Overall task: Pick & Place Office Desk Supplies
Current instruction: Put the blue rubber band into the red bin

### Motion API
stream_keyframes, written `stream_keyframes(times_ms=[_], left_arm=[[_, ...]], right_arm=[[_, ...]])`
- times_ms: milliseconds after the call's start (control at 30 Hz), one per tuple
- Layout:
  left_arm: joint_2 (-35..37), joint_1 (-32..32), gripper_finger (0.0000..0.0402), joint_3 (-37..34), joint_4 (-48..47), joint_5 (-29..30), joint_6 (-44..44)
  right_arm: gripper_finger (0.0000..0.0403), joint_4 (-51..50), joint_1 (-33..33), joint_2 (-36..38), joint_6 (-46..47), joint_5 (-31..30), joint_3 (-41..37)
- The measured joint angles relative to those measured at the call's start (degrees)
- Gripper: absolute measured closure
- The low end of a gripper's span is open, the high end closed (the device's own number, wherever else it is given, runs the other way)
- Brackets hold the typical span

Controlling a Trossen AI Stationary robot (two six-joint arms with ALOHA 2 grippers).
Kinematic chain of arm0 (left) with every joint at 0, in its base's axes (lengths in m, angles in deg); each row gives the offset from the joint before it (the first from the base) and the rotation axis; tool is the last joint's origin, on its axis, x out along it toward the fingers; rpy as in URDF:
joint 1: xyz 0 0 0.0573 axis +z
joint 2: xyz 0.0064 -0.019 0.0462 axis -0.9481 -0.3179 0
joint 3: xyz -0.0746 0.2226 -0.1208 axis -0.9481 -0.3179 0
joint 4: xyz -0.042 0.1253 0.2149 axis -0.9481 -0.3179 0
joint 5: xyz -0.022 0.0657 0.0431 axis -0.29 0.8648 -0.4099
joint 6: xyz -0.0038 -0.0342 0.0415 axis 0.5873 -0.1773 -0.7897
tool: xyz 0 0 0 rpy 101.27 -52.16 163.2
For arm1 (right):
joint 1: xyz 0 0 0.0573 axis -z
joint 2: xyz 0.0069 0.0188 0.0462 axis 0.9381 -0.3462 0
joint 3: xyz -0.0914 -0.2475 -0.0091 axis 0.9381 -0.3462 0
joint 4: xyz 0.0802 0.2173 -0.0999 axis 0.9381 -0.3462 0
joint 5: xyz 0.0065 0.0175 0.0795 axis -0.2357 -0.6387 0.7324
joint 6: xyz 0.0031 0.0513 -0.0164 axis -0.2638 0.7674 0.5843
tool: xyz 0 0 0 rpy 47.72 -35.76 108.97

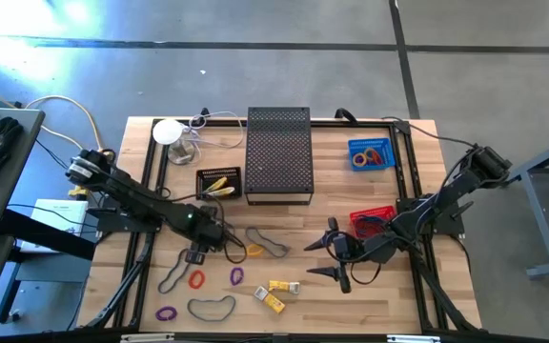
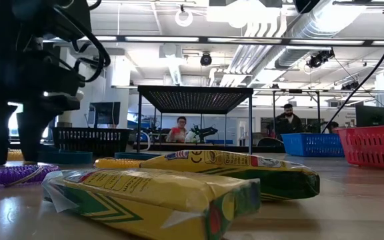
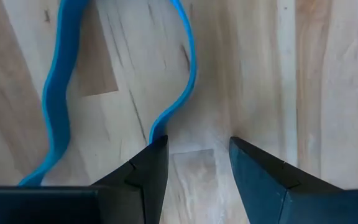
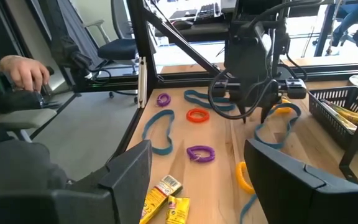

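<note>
Loose supplies lie flat on the wooden table: dark loops (image 1: 267,243) (image 1: 172,274) (image 1: 212,307), a red band (image 1: 196,279), purple bands (image 1: 236,276) (image 1: 166,312), and two yellow pieces (image 1: 279,293) (image 2: 199,177). My left gripper (image 1: 231,246) (image 3: 194,152) is open and points down at the end of a dark loop (image 3: 182,81), which looks blue in the wrist views. My right gripper (image 1: 335,259) (image 4: 197,168) is open and hovers right of the yellow pieces (image 4: 163,202), touching nothing. My left gripper comes from above, pointing down, with its fingers spread over bare wood. One fingertip (image 3: 157,146) stands right at the loop's edge (image 3: 160,124). I cannot tell whether it touches. The loop lies flat and slack on the table.
A black mesh box (image 1: 278,152) stands at the far middle, with a small black basket (image 1: 219,183) holding yellow items to its left. A blue tray (image 1: 371,154) and a red tray (image 1: 375,221) sit on the right. A person's hand (image 4: 23,71) shows beyond the table's near edge.
</note>
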Motion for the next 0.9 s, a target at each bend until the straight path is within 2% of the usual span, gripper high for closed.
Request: stream_keyframes(times_ms=[433, 667, 900], left_arm=[[3.9, -3.7, 0.0240, 0.0, 0.4, -2.0, 1.9], [5.0, -3.6, 0.0240, 0.0, 0.2, 5.6, 0.0], [4.8, -1.3, 0.0240, -0.4, 0.2, 5.9, -0.1]], right_arm=[[0.0158, 0.0, 0.0, 0.0, 0.0, -0.1, 0.0], [0.0158, 0.0, 0.0, 0.0, 0.0, -0.5, 0.0], [0.0158, 0.0, 0.0, 0.0, 0.0, -0.5, 0.0]])
